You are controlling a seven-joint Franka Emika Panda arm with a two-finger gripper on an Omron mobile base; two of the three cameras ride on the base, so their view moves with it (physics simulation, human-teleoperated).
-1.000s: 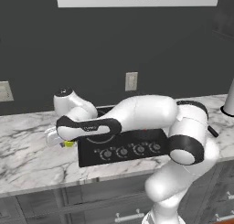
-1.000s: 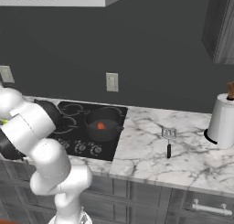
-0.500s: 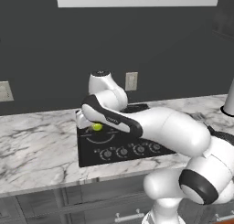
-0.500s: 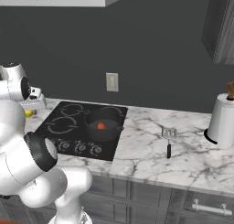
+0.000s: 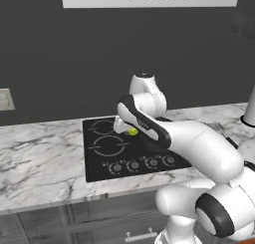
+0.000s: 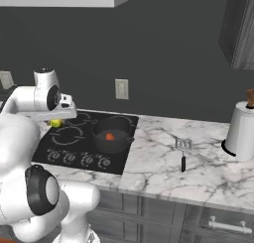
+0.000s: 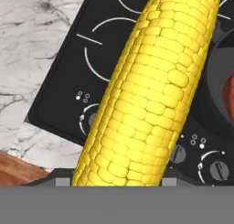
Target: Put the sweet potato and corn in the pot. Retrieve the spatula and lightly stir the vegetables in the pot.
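Since the earlier frames, the arm has swung from the counter at the left of the cooktop [image 6: 84, 143] to a position over its left burners, carrying the corn [image 7: 151, 90] with it. The gripper [image 6: 58, 119] hangs above the cooktop's left half, short of the pot [image 6: 113, 133]. In the hand view the cob runs lengthwise between the jaws, which stand partway apart and appear closed on it; its green tip [image 5: 133, 132] shows below the hand in the left base view.

The sweet potato [image 6: 110, 136] already lies inside the pot, on the cooktop's right front burner. The spatula [image 6: 182, 150] lies on the marble counter [image 6: 198, 162] to the right of the cooktop, handle toward the front edge.

Handling judgement: the cob is likely stiff and moderately light, with a knobbly kernel surface that resists slipping but can roll about its long axis. A hold across the middle keeps it balanced. The spatula is best taken by its dark handle.

No brand, label or readable writing is visible; the cooktop carries only burner rings and knob marks.
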